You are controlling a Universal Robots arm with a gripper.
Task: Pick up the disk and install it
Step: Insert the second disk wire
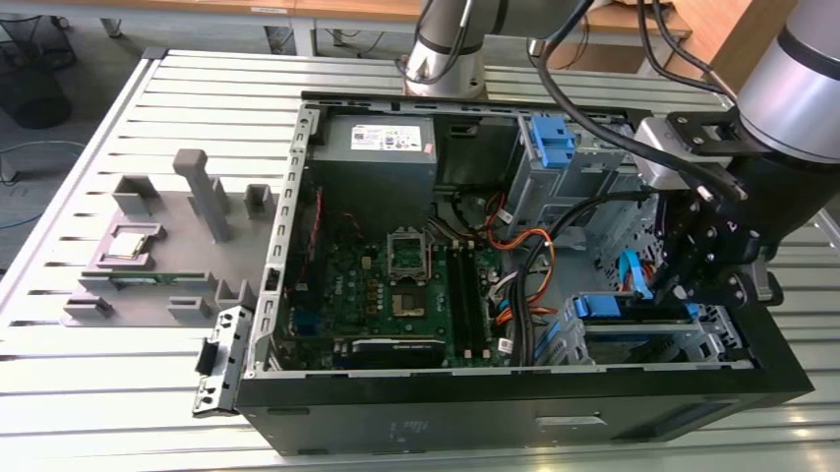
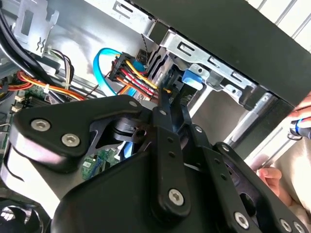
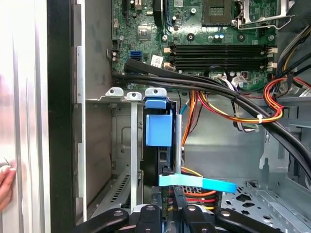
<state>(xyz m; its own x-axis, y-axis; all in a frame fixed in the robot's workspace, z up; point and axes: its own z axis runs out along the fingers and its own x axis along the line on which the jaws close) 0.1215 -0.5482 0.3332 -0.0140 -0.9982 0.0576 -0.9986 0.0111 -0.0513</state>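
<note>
slatted metal tabletop (image 1: 157, 88) carries the open computer case (image 1: 525, 393). my gripper (image 3: 167, 191) hangs inside, fingers pinched narrow on the disk (image 3: 159, 130), which stands on edge in the drive cage (image 3: 124, 145). seating step, i judge; it needs straight pressure inward.

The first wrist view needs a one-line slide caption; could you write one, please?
Gripper poised at the blue-railed disk standing in the metal drive cage, below the motherboard.

The black gripper (image 2: 167, 104) reached among red and yellow cables (image 2: 133, 73) toward a blue plastic latch (image 2: 193, 77) on the metal drive cage (image 2: 204, 53); fingers (image 2: 269, 174) of a hand showed beside the case.
</note>
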